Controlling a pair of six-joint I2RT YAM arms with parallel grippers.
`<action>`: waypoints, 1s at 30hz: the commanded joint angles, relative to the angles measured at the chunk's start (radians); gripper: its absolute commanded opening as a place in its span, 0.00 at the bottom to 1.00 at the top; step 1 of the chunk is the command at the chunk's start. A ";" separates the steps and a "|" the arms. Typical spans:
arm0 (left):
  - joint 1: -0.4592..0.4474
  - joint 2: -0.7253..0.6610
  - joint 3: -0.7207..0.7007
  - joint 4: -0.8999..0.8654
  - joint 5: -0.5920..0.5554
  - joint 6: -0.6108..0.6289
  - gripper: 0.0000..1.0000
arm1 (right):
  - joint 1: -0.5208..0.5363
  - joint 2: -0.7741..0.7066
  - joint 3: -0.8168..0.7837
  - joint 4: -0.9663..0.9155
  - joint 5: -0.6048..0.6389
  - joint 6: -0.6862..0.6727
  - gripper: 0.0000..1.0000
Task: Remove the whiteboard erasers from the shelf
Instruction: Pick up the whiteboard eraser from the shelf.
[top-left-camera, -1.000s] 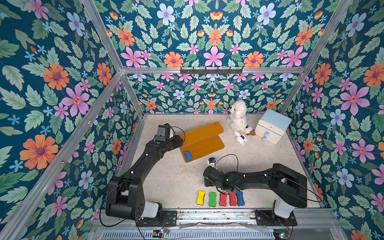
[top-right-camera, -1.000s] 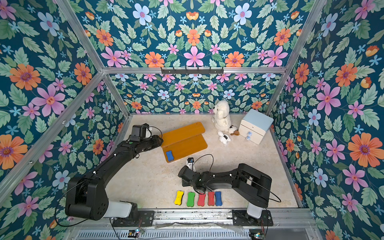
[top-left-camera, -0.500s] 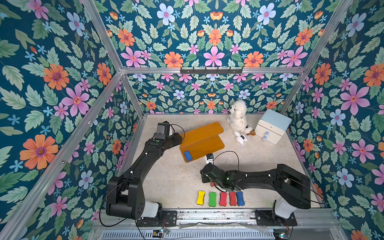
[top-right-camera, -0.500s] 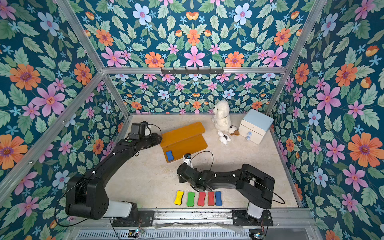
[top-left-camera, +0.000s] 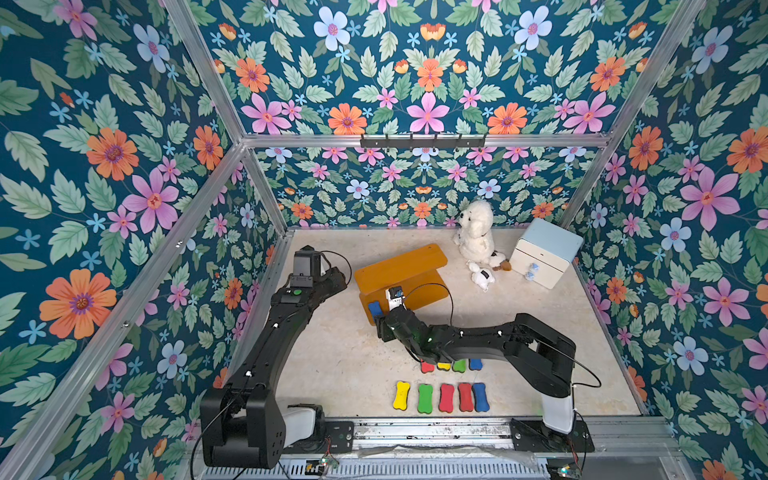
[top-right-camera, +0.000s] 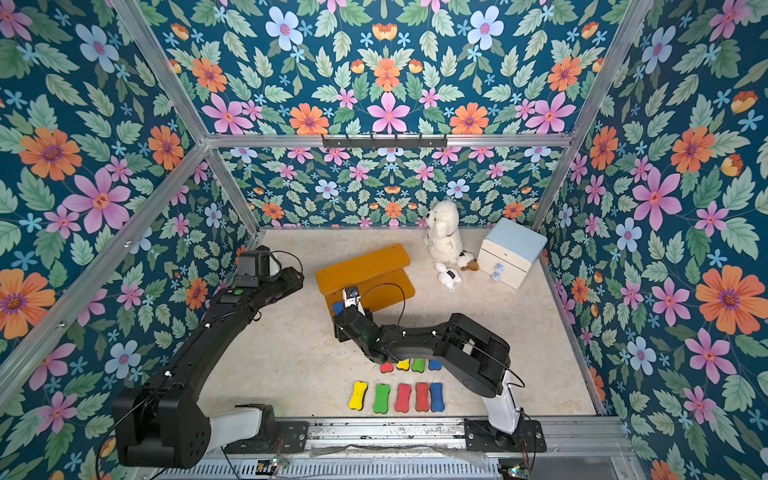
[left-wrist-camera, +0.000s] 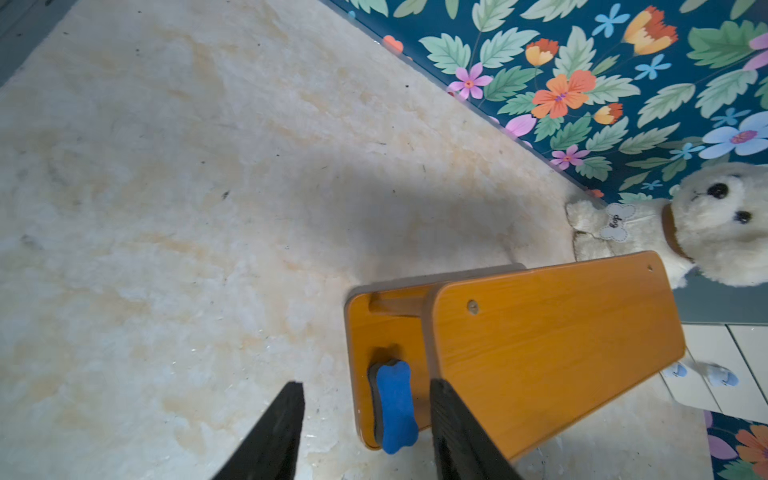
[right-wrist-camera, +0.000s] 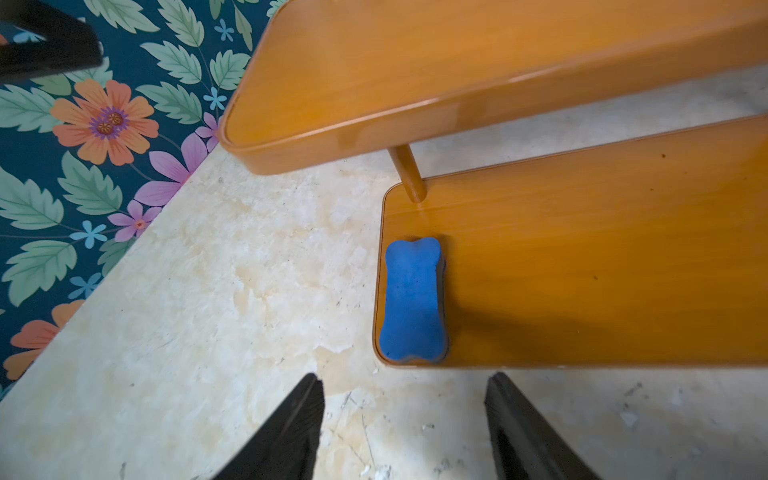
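Observation:
One blue whiteboard eraser (top-left-camera: 375, 308) (right-wrist-camera: 412, 299) lies at the front left corner of the orange shelf's (top-left-camera: 399, 270) lower tier. My right gripper (right-wrist-camera: 405, 376) is open and empty, just short of the shelf's front edge, in line with that eraser; it also shows in a top view (top-left-camera: 380, 323). My left gripper (left-wrist-camera: 365, 382) is open and empty, hovering left of the shelf (left-wrist-camera: 557, 332), well back from the eraser (left-wrist-camera: 395, 409). On the floor in front lie several erasers: a row from yellow (top-left-camera: 402, 395) to blue (top-left-camera: 480, 397), and a second row (top-left-camera: 459, 365) partly hidden under the right arm.
A white plush dog (top-left-camera: 478, 232) sits to the right of the shelf, toward the back, with a small plush toy (top-left-camera: 482, 276) beside it. A white-and-light-blue drawer box (top-left-camera: 544, 257) stands at the back right. Flowered walls close in the left, back and right sides.
My right arm swung from the eraser rows on the floor up to the shelf's front left corner, and its jaws opened. The left jaws widened a little; that arm drew back to the left and rose a little.

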 joint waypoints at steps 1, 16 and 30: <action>0.011 -0.029 -0.024 -0.009 0.005 0.003 0.54 | -0.005 0.036 0.029 0.044 0.049 -0.054 0.72; 0.027 -0.057 -0.111 0.030 0.044 0.003 0.55 | -0.012 0.170 0.111 0.078 0.063 -0.099 0.77; 0.028 -0.032 -0.127 0.051 0.064 0.001 0.55 | -0.027 0.232 0.160 0.040 0.059 -0.109 0.75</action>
